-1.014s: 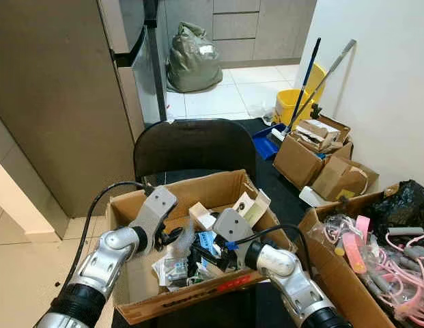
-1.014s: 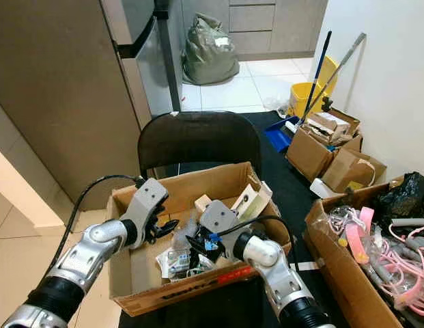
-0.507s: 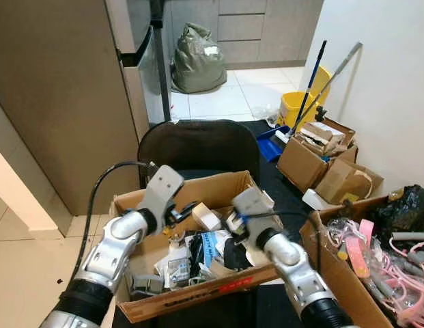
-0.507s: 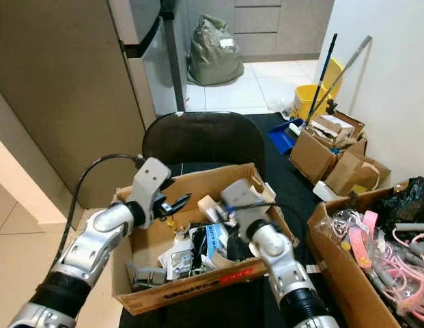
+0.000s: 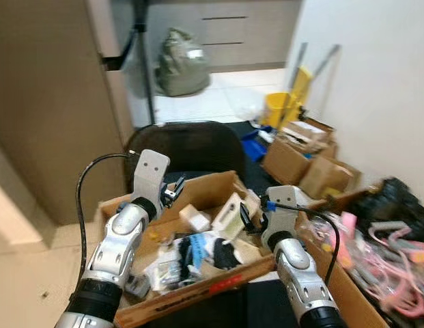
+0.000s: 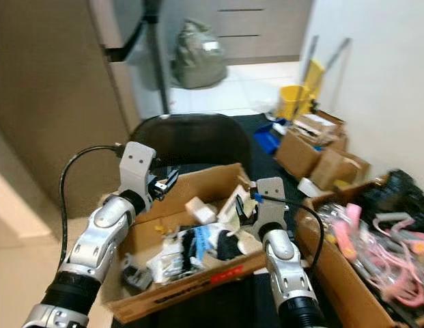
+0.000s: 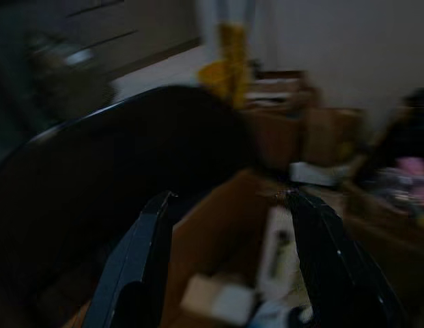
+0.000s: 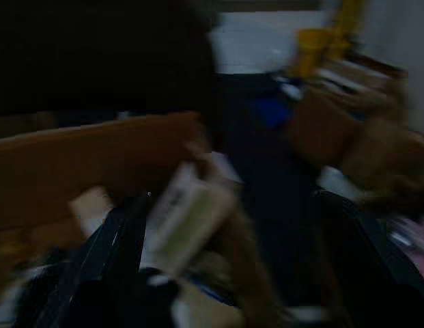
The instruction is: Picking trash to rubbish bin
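Observation:
A cardboard box [image 5: 210, 188] of mixed trash [image 5: 191, 250] rests on a black chair [image 5: 191, 145]. Among the trash are a small white carton [image 5: 192, 217] and a white card package [image 5: 227, 215] leaning near the far right corner. My left gripper [image 5: 173, 192] hovers over the box's far left rim, open and empty; its spread fingers [image 7: 140, 266] frame the box's far right corner in the left wrist view. My right gripper [image 5: 248, 216] is at the box's right side beside the card package [image 8: 184, 219], open with nothing held.
A tall brown cabinet [image 5: 48, 102] stands on the left. A grey-green rubbish bag [image 5: 179, 61] sits on the tiled floor beyond. To the right are a yellow mop bucket [image 5: 278, 109], brown cartons [image 5: 293, 154], a black bag [image 5: 396, 198] and a box of pink items [image 5: 382, 256].
The camera has swung and blurred. Both grippers have moved away from the trash empty, the left up towards the far left rim, the right towards the box's right side.

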### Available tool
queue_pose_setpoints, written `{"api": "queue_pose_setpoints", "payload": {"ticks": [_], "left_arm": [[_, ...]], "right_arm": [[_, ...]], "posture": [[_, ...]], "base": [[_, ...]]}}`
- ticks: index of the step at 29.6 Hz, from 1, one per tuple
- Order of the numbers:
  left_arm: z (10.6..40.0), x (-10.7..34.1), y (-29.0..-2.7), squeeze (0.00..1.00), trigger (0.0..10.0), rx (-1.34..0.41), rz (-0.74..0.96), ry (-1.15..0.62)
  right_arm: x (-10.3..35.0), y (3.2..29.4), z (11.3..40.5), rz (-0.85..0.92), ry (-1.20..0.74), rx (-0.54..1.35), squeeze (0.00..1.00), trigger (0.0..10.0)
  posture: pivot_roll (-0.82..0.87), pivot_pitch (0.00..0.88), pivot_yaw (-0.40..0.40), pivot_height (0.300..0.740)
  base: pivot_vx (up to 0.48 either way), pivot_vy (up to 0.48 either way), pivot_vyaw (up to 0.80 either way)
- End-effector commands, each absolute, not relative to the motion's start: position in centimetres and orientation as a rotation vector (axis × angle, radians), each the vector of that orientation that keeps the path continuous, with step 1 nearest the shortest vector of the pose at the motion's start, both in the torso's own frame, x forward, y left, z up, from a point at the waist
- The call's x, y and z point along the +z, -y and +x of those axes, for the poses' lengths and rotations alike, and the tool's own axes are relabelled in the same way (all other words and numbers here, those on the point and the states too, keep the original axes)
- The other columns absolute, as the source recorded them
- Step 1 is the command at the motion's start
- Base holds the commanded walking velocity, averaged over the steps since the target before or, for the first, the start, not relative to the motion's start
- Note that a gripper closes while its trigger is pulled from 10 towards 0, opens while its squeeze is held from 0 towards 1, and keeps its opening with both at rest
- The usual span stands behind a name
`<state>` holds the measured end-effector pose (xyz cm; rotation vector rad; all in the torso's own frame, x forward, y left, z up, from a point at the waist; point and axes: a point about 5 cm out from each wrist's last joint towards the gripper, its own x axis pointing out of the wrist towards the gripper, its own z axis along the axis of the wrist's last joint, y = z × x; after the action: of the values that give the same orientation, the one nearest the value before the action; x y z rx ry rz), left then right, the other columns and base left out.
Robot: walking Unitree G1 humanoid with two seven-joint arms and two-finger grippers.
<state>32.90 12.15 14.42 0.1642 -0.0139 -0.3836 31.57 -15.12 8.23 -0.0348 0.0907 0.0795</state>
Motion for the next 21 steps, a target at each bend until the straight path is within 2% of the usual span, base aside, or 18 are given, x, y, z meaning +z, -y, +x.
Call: {"api": "queue_pose_setpoints", "payload": {"ticks": [1, 12, 21], "left_arm": [[32.6, 14.1, -12.0, 0.0, 10.0, -0.387, 0.191, 0.01], [32.7, 13.7, -12.2, 0.0, 10.0, -0.395, 0.252, -0.005], [33.4, 13.0, -13.8, 0.0, 10.0, -0.281, 0.243, -0.07]], "right_arm": [[8.0, 15.4, 31.3, -0.021, -0.104, 0.059, 0.0, 10.0], [8.4, 16.3, 31.3, -0.031, -0.092, -0.018, 0.0, 10.0], [7.7, 16.5, 30.4, -0.015, -0.124, -0.041, 0.0, 10.0]], "posture": [[-0.04, 0.005, 0.019, 0.74], [-0.04, 0.0, 0.018, 0.74], [-0.05, 0.004, 0.022, 0.74]], "base": [[0.0, 0.0, -0.8], [0.0, 0.0, -0.8], [0.0, 0.0, -0.8]]}}
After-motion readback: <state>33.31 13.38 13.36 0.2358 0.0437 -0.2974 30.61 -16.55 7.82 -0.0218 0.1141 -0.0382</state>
